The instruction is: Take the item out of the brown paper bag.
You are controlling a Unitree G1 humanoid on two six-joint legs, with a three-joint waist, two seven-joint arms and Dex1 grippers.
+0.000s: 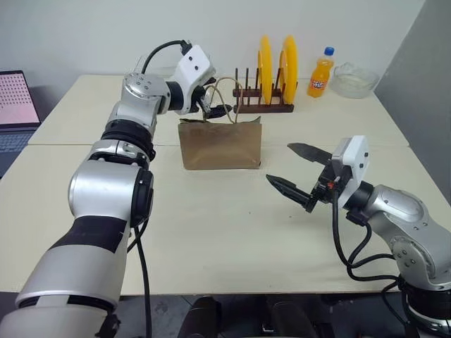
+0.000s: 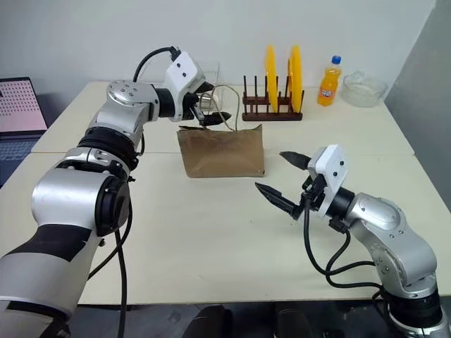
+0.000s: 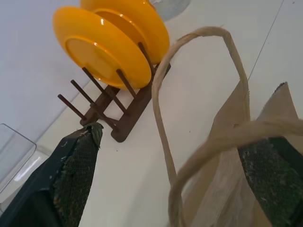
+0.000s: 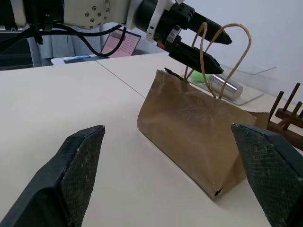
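Bag (image 1: 220,144) upright mid-surface (image 1: 211,232), before plate rack (image 1: 264,105). Left claw (image 1: 213,105) spread wide at cord handles (image 1: 229,95), gripping nothing. Right claw (image 1: 297,171) wide open, empty, right of bag, apart. Cola bottle unseen.

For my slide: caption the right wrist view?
Left gripper, jaws open, at the cord handles of the upright brown paper bag.

Two light beige tables (image 1: 211,232) stand pushed together, with a thin seam between them. Behind them is a plain white wall (image 1: 84,35), and a grey panel (image 1: 423,63) closes the right side. At the far edge stands a dark wooden rack (image 1: 262,105) with two yellow plates (image 1: 276,67), an orange soda bottle (image 1: 321,73) and a clear glass bowl (image 1: 354,79). A laptop (image 1: 14,105) is at the left. The light is soft and even.
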